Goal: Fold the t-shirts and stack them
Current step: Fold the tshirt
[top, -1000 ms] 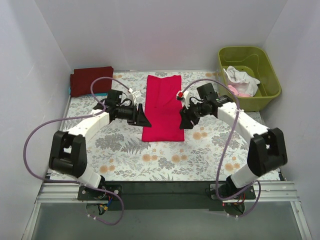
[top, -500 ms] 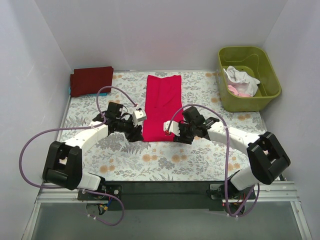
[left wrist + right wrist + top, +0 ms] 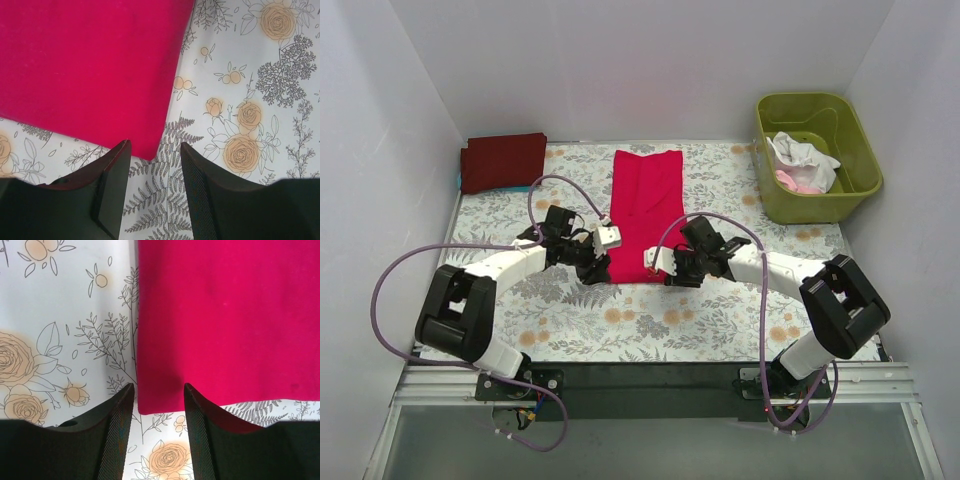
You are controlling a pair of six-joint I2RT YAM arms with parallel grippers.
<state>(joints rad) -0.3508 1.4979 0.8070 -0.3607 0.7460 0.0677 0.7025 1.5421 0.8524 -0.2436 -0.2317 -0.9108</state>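
A crimson red t-shirt lies flat in a long folded strip down the middle of the floral table cloth. My left gripper is open, low over the cloth at the shirt's near left corner. My right gripper is open at the shirt's near right corner. Neither holds anything. A dark maroon shirt lies folded at the far left. White and pale pink shirts lie bunched in the olive-green tub.
The tub stands at the far right corner. White walls close in the left, back and right sides. A black rail with both arm bases runs along the near edge.
Both grippers have moved down from beside the middle of the red shirt to its near corners and come lower over the cloth. The shirt has not moved.
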